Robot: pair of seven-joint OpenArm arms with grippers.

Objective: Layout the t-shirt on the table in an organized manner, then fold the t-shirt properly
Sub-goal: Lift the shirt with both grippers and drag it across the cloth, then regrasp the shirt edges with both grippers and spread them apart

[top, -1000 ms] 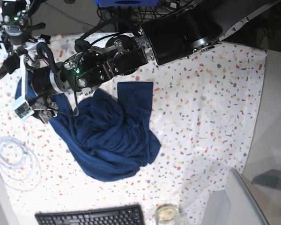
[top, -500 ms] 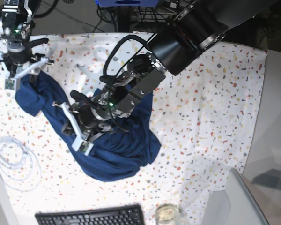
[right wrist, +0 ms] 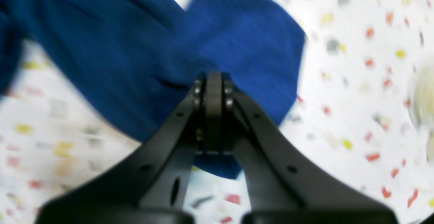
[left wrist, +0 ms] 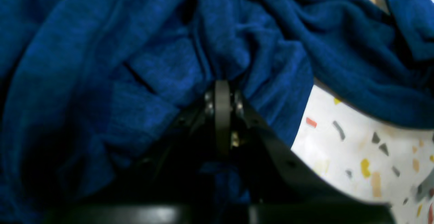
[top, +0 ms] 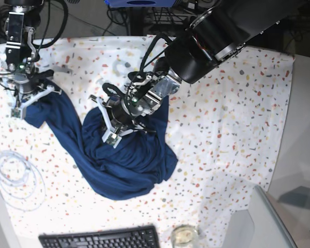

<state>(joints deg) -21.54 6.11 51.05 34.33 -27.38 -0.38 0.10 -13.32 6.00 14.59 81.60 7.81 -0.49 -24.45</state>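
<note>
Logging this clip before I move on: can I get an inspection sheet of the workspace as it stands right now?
Surface: table under a white cloth with terrazzo flecks, wrinkled near the front.
Job's things: t-shirt, dark blue, bunched, not laid flat.
Clutter: keyboard and glass jar at the front edge.
Hands: left hand shut on the t-shirt's middle; right hand shut on its end.
Cables: white cable coil on the cloth; black cables behind the table.
Surroundings: grey surface beside the table.
</note>
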